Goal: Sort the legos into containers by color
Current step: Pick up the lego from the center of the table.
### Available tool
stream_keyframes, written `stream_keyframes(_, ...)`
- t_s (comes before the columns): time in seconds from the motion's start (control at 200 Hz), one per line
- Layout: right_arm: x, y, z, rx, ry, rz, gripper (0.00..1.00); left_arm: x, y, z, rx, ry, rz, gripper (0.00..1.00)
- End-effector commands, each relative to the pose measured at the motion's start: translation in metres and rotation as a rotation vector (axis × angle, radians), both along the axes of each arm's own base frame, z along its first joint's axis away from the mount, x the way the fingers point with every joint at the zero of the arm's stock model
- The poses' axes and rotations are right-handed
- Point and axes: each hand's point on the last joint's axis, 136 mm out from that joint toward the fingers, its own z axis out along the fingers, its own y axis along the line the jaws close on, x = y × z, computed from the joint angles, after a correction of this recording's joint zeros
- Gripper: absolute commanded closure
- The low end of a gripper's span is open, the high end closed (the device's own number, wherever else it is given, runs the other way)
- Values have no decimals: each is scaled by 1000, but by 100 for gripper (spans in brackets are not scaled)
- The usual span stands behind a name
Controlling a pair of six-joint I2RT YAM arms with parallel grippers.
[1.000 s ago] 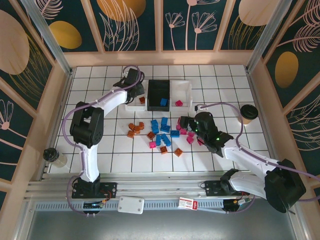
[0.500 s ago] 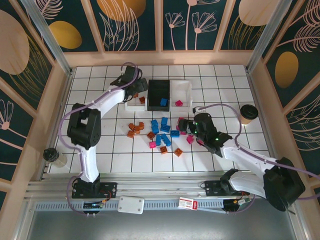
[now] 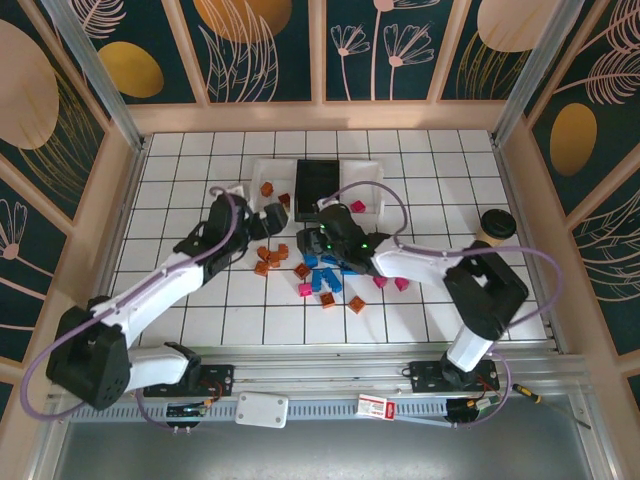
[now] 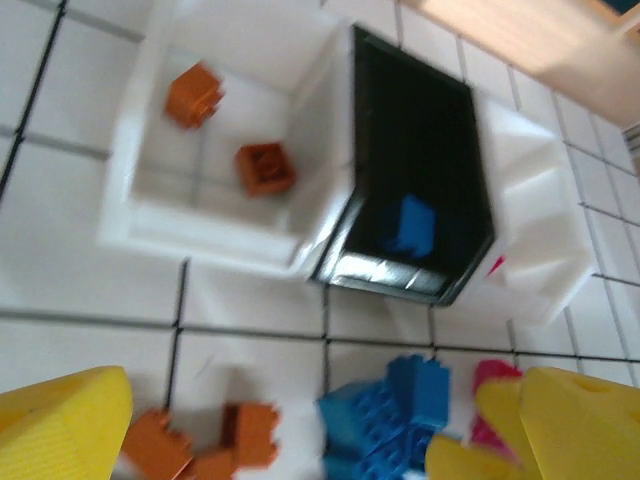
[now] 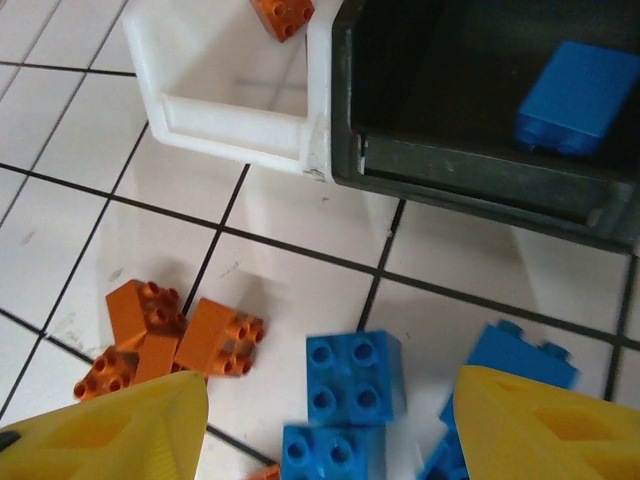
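Both claws are empty. Your left gripper (image 4: 300,425) hangs spread wide over the loose pile. Its yellow fingers (image 4: 60,425) straddle a few loose orange bricks (image 4: 205,445) and a blue cluster (image 4: 385,415) on the tiled floor (image 4: 250,300), with nothing pinched between them. Your right gripper (image 5: 330,400) gapes less wide, low over a blue four-stud brick (image 5: 355,375) just short of the black bin (image 5: 480,175). That line-up makes sense, since one blue brick (image 5: 578,95) lies inside that bin. The left white bin (image 4: 200,235) holds two sorted orange bricks (image 4: 265,168), and the right white bin (image 4: 545,250) holds one pink brick (image 3: 352,206). So the scheme reads orange left, blue middle, pink right. The three bins stand touching in a row, open tops up, at the far side of the pile, a short carry from it. Most of the legos (image 3: 320,268) lie unsorted on the tiles, so by my reckoning the sorting is barely begun. In the overhead view both grippers crowd the same patch. Clash risk: work one arm while the other waits.
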Motion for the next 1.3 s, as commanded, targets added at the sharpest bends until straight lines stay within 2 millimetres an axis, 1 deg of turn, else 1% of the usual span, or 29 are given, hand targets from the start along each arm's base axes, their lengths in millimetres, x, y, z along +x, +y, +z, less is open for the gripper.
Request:
stream_keyframes(0.0, 9, 6, -17, -84, 21, -3, 34, -14, 15, 3, -45, -36, 56, 1)
stream_keyframes(0.145, 16, 13, -33, -150, 33, -14, 35, -31, 31, 0, -41, -59, 90, 1)
stream_keyframes(0.25, 18, 17, -41, -166, 44, -11, 38, -37, 40, -5, -20, -52, 115, 1)
stream_keyframes(0.32, 20, 17, -47, -184, 50, -20, 40, -40, 44, -8, -8, -46, 128, 1)
stream_keyframes(0.405, 21, 15, -55, -212, 62, -28, 42, -42, 46, -10, -2, -45, 133, 1)
stream_keyframes(0.611, 20, 13, -64, -233, 85, -30, 49, -43, 49, -10, 15, -46, 139, 1)
stream_keyframes(0.711, 17, 13, -68, -230, 97, -24, 50, -42, 50, -11, 18, -44, 143, 1)
stream_keyframes(0.816, 15, 12, -73, -244, 106, -23, 48, -42, 50, -12, 23, -41, 146, 1)
stream_keyframes(0.871, 13, 10, -76, -259, 108, -25, 51, -41, 50, -12, 26, -40, 146, 1)
stream_keyframes(0.951, 13, 7, -75, -271, 100, -26, 58, -41, 51, -13, 28, -38, 147, 1)
stream_keyframes(1.111, 11, 10, -63, -261, 61, -14, 69, -41, 51, -15, 31, -31, 153, 1)
stream_keyframes(1.226, 12, 15, -42, -213, 10, -3, 74, -40, 51, -15, 32, -30, 156, 1)
stream_keyframes(1.296, 14, 18, -23, -161, -29, -3, 76, -40, 52, -15, 35, -29, 161, 1)
